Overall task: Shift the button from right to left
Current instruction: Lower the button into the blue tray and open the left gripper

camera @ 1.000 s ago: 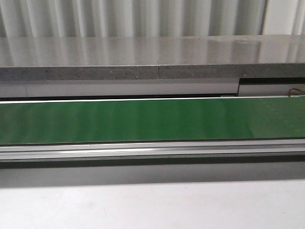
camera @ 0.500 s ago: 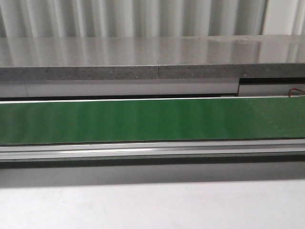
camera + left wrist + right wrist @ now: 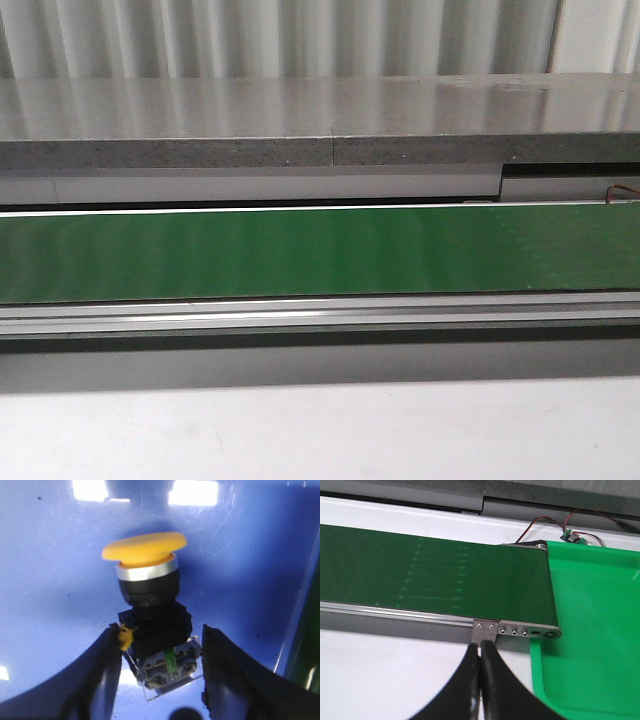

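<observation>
A: Where's the button (image 3: 150, 625)?

B: Over a blue tray (image 3: 55, 595), between the fingers of the left pincer (image 3: 160, 680). Whether they press its lower body or stand just off it, I can't tell.

A: How will it handle?

B: Light and rigid, I'd judge. The domed yellow cap looks slippery; the squared black body offers flat faces, so hold there. The clear terminal block underneath seems fragile.

A: The right pincer (image 3: 481, 680)?

B: Closed on nothing, near the green belt (image 3: 435, 580).

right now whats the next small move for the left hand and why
Probably close the left hand on the button. Its fingers flank the button's lower body with gaps on both sides, so nothing grips it yet. The button sits on a blue surface, yellow cap pointing away.
</observation>
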{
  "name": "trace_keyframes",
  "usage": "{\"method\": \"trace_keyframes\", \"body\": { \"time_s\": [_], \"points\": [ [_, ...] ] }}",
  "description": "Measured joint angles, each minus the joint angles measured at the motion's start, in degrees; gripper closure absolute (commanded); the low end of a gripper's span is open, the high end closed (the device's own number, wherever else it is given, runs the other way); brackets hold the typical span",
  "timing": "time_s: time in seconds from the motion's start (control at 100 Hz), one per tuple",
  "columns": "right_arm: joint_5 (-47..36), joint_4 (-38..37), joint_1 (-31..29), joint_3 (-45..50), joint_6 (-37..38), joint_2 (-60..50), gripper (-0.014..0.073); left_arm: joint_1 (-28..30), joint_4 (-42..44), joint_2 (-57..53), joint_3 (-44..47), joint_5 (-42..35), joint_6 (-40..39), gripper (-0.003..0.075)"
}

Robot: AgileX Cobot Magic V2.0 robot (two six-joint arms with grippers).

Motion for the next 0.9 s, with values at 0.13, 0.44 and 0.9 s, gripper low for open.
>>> {"method": "trace_keyframes", "body": {
  "time_s": [0.13, 0.44, 0.9],
  "points": [
    [0.0, 0.0, 0.0, 0.0, 0.0, 0.0, 0.0659, 0.0, 0.0, 0.0, 0.0, 0.0, 0.0, 0.0306],
    [0.0, 0.0, 0.0, 0.0, 0.1, 0.0, 0.0659, 0.0, 0.0, 0.0, 0.0, 0.0, 0.0, 0.0295],
    [0.0, 0.0, 0.0, 0.0, -0.02, 0.0, 0.0659, 0.0, 0.0, -2.44, 0.0, 0.0, 0.0, 0.0455]
  ]
}}
